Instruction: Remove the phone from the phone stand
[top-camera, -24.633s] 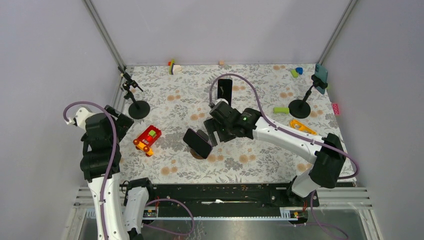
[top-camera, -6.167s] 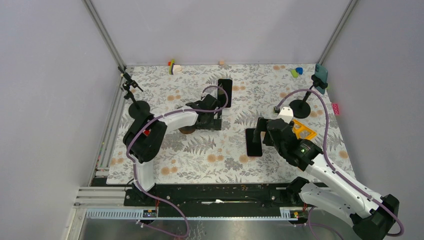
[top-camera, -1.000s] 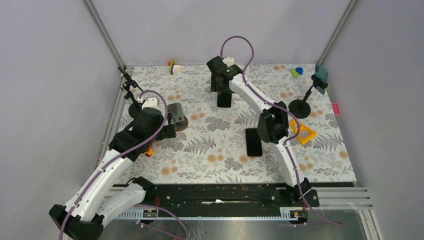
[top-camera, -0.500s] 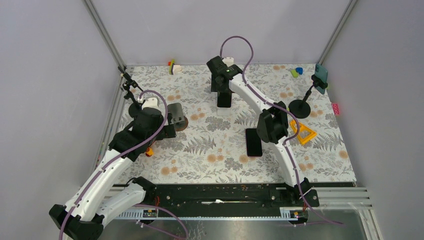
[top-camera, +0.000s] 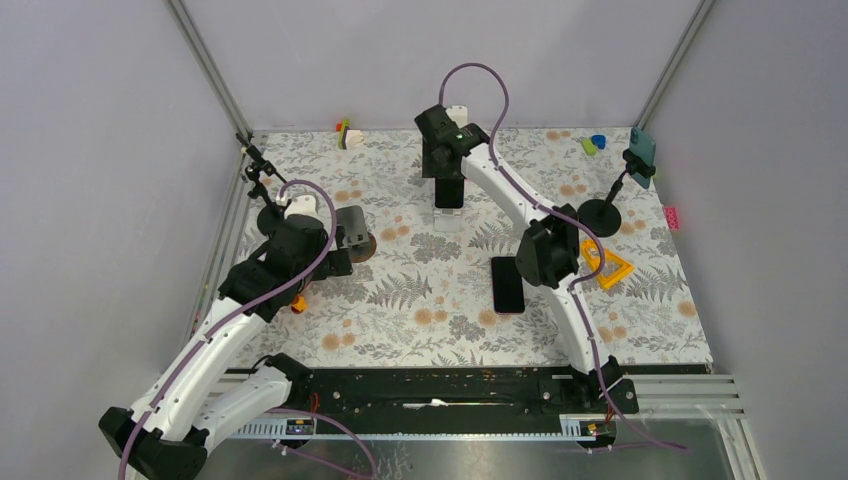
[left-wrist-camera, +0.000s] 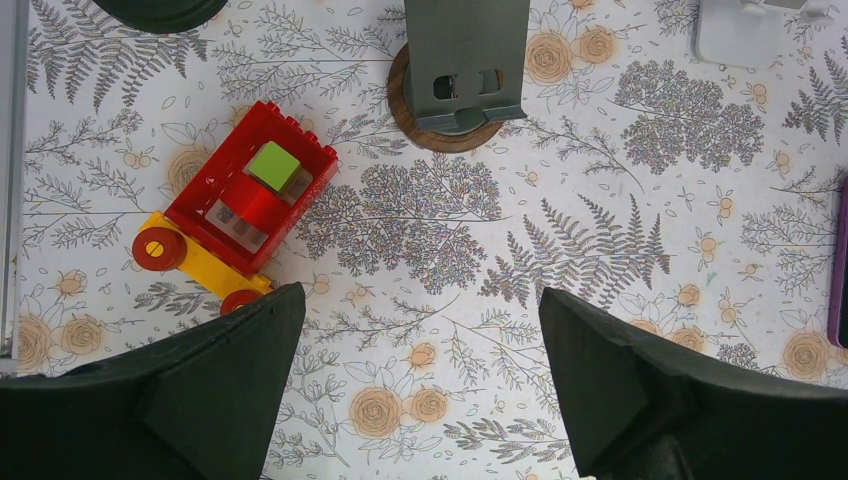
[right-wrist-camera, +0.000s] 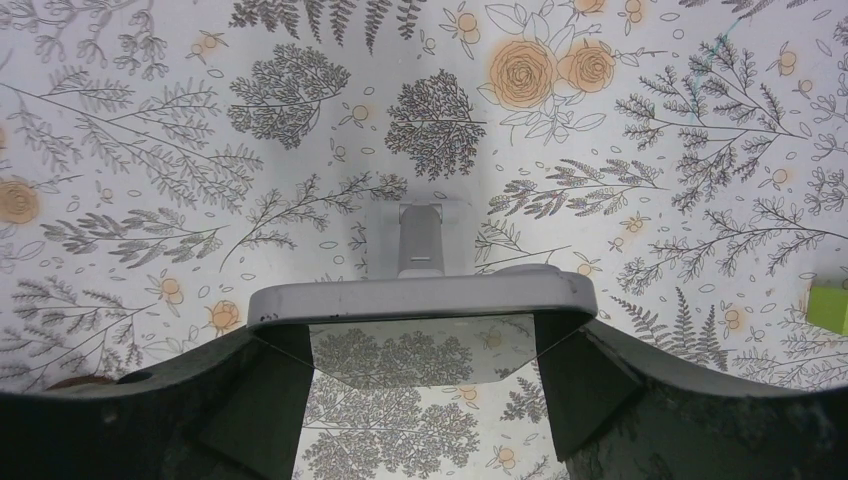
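Note:
A dark phone (top-camera: 449, 190) stands upright at the far middle, just above the white phone stand (top-camera: 447, 218). My right gripper (top-camera: 449, 172) is shut on the phone's top end. In the right wrist view the phone's grey edge (right-wrist-camera: 420, 298) spans between my fingers, with the stand (right-wrist-camera: 420, 240) below it; I cannot tell whether they still touch. My left gripper (left-wrist-camera: 420, 380) is open and empty over the mat, near an empty grey stand on a wooden base (left-wrist-camera: 458, 60).
A second phone (top-camera: 508, 285) lies flat mid-table. A red and yellow toy car (left-wrist-camera: 245, 195) sits by the left gripper. Black tripod stands are at the left (top-camera: 275, 215) and right (top-camera: 600, 215), the right one holding a teal phone (top-camera: 641, 150). A yellow frame (top-camera: 607, 266) lies at the right.
My right gripper has moved a long way across the table to the upright phone. The left arm has moved down.

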